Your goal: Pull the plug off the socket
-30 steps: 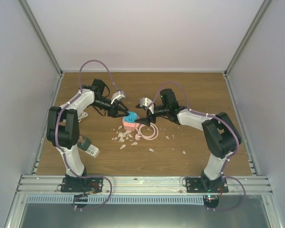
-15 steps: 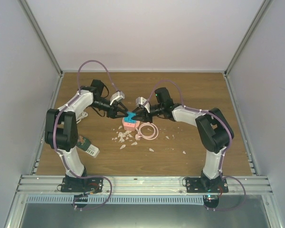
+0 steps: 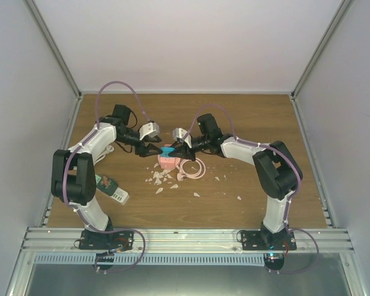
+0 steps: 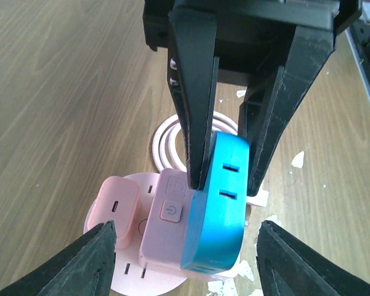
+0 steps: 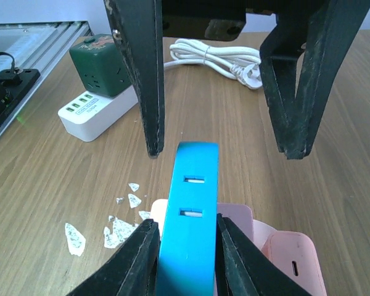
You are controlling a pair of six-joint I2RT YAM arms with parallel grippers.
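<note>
Top external: left gripper (image 3: 154,150) and right gripper (image 3: 174,148) meet tip to tip mid-table. Blue plug (image 3: 167,150) sits between them, right at the right gripper's tips. Pink socket (image 3: 167,163) is directly under the plug. Pink cable coil (image 3: 192,169) lies just beneath the right gripper's wrist. Paper scraps (image 3: 160,179) are scattered on the near side of both tools. Jaw gaps are too small to read here.

Left wrist: the left gripper's own fingers (image 4: 80,265) are spread wide at the frame's bottom corners, gripping nothing. The plug (image 4: 219,197) is ahead, between them, touching neither. The right gripper's two black fingers (image 4: 194,105) come down from the far side and pinch the plug's flat faces. The plug leans against the socket (image 4: 163,222); I cannot tell if its pins are seated. A small pink adapter (image 4: 114,209) is on the socket, left of the plug.

Right wrist: the right gripper's fingers (image 5: 129,259) are closed tight on the plug, one on each face. The left gripper's fingers hang wide apart beyond the plug, clear of it. Green cube (image 5: 102,74) on a white power strip (image 5: 89,114) is far ahead-left; white cable (image 5: 216,55) is far ahead.
</note>
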